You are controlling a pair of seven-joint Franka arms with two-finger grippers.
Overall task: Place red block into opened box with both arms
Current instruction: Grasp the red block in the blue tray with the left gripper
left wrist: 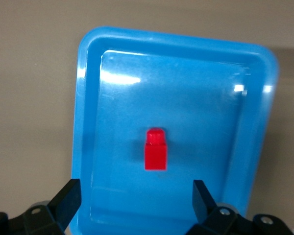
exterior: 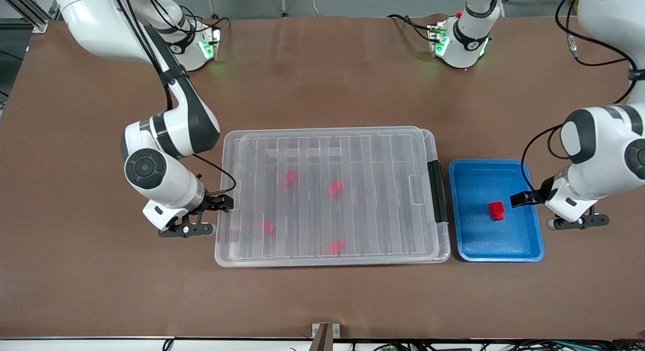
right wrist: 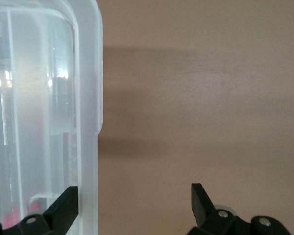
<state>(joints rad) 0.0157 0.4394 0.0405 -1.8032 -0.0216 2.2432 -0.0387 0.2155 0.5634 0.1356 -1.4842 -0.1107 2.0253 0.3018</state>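
Observation:
One red block (exterior: 496,210) (left wrist: 156,151) lies in the blue tray (exterior: 524,248) (left wrist: 88,98). My left gripper (exterior: 528,198) (left wrist: 135,196) hangs open over the tray's edge at the left arm's end, with the block ahead of its fingers and untouched. The clear box (exterior: 332,131) (right wrist: 85,98) lies in the middle of the table with its ribbed lid on it. Several more red pieces (exterior: 291,178) show through the lid. My right gripper (exterior: 220,202) (right wrist: 134,198) is open, astride the box's short rim at the right arm's end, holding nothing.
The box's black latch (exterior: 437,190) is on the short side that faces the blue tray. Brown table surface (exterior: 322,300) surrounds box and tray. Both arm bases (exterior: 201,46) stand along the table's edge farthest from the front camera.

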